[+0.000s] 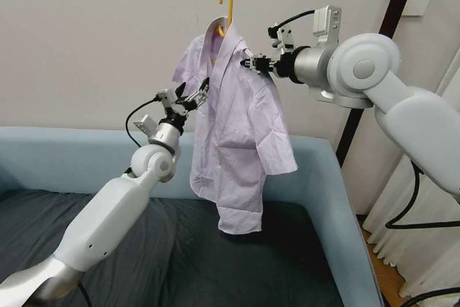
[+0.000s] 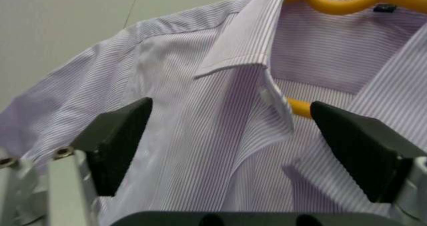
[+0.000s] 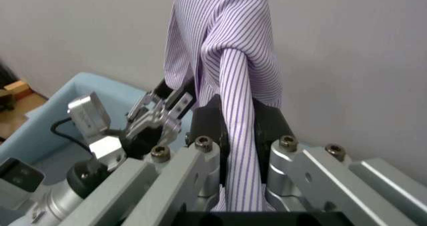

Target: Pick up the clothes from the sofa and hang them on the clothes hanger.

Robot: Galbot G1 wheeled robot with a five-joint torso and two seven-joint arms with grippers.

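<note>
A lilac striped shirt (image 1: pixel 237 127) hangs on a yellow hanger (image 1: pixel 226 1) in front of the wall, above the sofa; the hook touches nothing that I can see. My right gripper (image 1: pixel 253 62) is shut on the shirt's shoulder fabric (image 3: pixel 233 86), pinched between its dark pads (image 3: pixel 267 131). My left gripper (image 1: pixel 192 97) stands open at the shirt's other side, level with the sleeve. In the left wrist view its two black fingers (image 2: pixel 120 141) spread wide before the collar (image 2: pixel 233 61) and the hanger (image 2: pixel 347 4), gripping nothing.
The light blue sofa (image 1: pixel 338 199) with a dark grey seat (image 1: pixel 215 264) lies below. A black rack pole (image 1: pixel 374 55) leans at the right, with a pale curtain (image 1: pixel 424 249) beside it. The white wall is close behind the shirt.
</note>
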